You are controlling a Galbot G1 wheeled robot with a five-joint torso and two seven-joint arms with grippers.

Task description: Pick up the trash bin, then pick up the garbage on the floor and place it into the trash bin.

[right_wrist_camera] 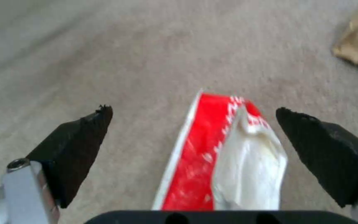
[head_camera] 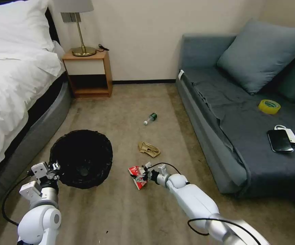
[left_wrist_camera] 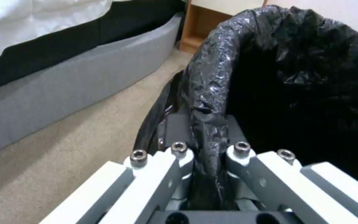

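The trash bin (head_camera: 82,158), round with a glossy black bag liner, hangs above the carpet by the bed. My left gripper (head_camera: 54,167) is shut on its rim (left_wrist_camera: 207,124), bag plastic pinched between the fingers. A red-white wrapper (head_camera: 137,176) lies on the floor. My right gripper (head_camera: 143,175) is open over it, and the wrapper (right_wrist_camera: 220,155) sits between the black pads (right_wrist_camera: 84,146) without either one touching it. A tan paper wad (head_camera: 149,149) lies just beyond, and a small white-capped clear bottle (head_camera: 150,118) farther off.
The white bed (head_camera: 14,85) with its grey base runs along the left. A wooden nightstand (head_camera: 88,73) with a lamp stands at the back wall. At right, a grey sofa (head_camera: 242,126) carries a yellow tape roll (head_camera: 269,106) and a black phone (head_camera: 279,140).
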